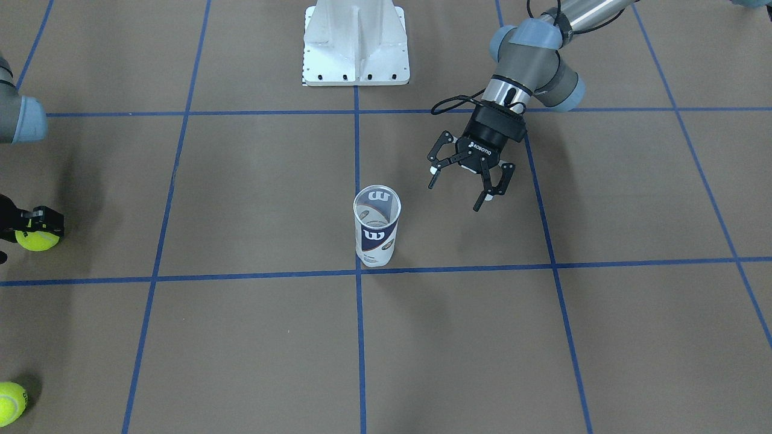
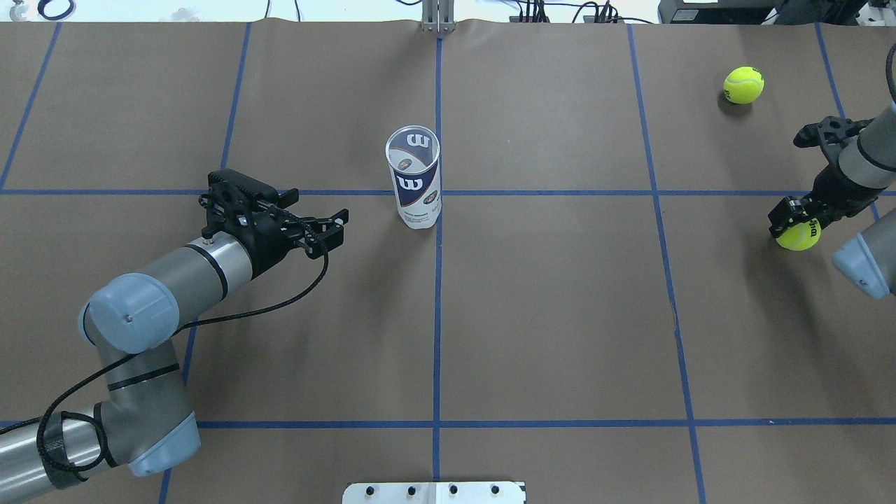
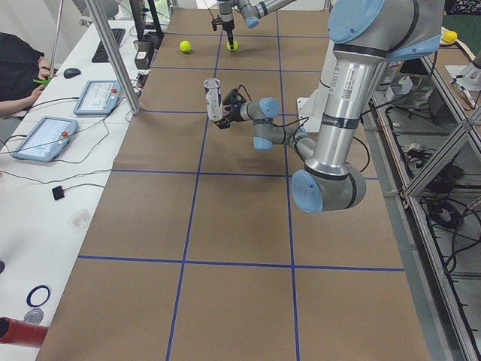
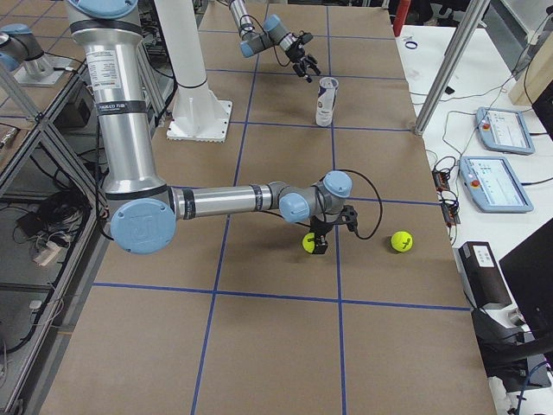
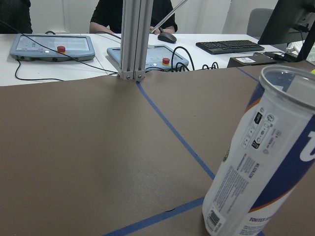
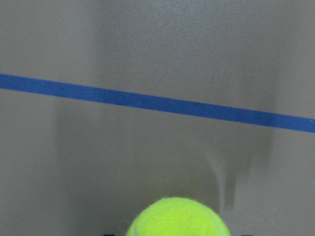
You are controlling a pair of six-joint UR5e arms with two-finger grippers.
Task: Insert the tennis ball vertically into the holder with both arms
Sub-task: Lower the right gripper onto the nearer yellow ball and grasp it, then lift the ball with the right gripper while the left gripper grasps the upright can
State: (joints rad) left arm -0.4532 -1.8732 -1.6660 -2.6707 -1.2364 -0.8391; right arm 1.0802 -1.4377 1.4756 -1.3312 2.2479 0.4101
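The holder [image 1: 376, 226], a clear can with a navy-and-white label, stands upright with its mouth open near the table's middle; it also shows in the overhead view [image 2: 414, 178] and at the right of the left wrist view [image 5: 266, 162]. My left gripper [image 1: 458, 191] is open and empty, level with the holder and a short way to its side, pointing at it [image 2: 341, 227]. My right gripper [image 2: 794, 222] is far off at the table's end, closing on a yellow tennis ball [image 2: 799, 236] low over the table. That ball shows at the bottom of the right wrist view [image 6: 178, 219].
A second tennis ball [image 2: 743, 85] lies loose on the table beyond my right gripper [image 1: 11, 401]. The white pedestal [image 1: 356, 42] stands at the robot's side. Blue tape lines cross the brown table. Tablets and a metal post [image 5: 133, 39] stand past the far edge.
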